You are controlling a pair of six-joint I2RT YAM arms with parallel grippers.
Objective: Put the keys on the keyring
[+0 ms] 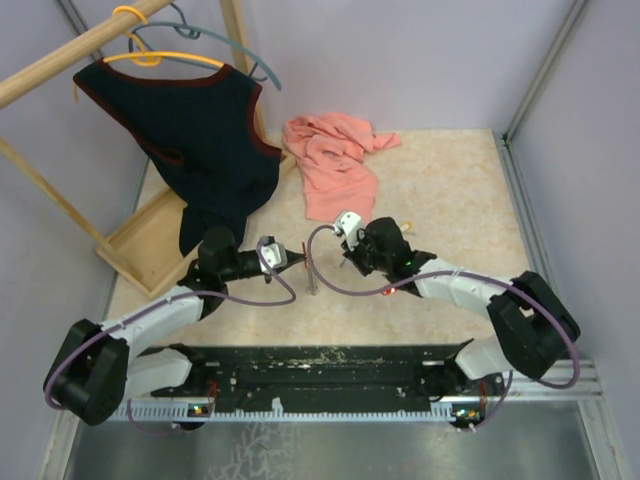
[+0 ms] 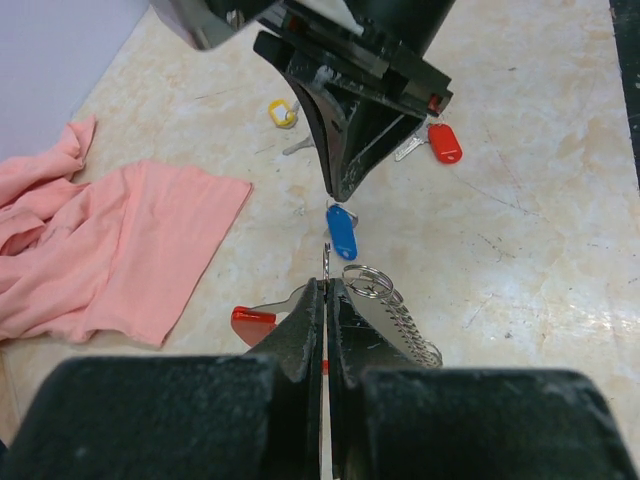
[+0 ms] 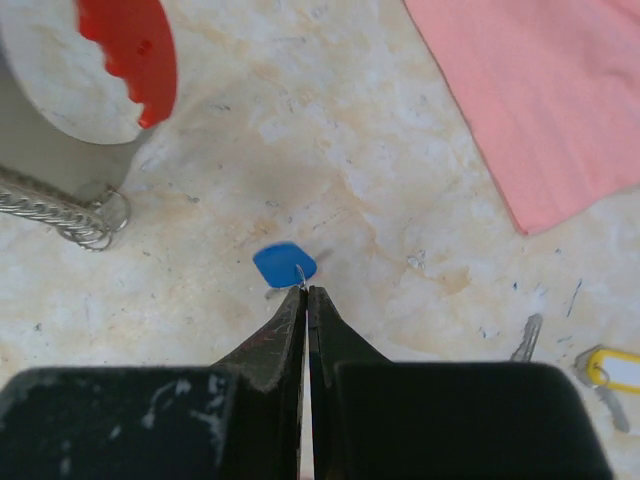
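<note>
My left gripper (image 1: 297,262) (image 2: 326,285) is shut on the keyring (image 1: 310,272), holding it edge-on well above the floor. Its thin metal edge (image 2: 326,258) sticks out between the jaws. In the right wrist view the keyring's red curved side (image 3: 132,48) is at the upper left. My right gripper (image 1: 347,262) (image 3: 303,290) is shut on the small wire loop of the blue key (image 3: 284,265) (image 2: 341,231), close to the right of the keyring. A red key (image 2: 445,143) and a pale yellow key (image 2: 283,112) (image 3: 615,369) lie on the floor. No green key is in view.
A coiled metal chain with a split ring (image 2: 395,310) (image 3: 60,208) hangs by the keyring. A pink cloth (image 1: 330,160) (image 2: 110,250) lies behind. A dark vest (image 1: 200,140) hangs on a wooden rack (image 1: 150,245) at the back left. A bare metal key (image 3: 527,338) lies near the yellow one.
</note>
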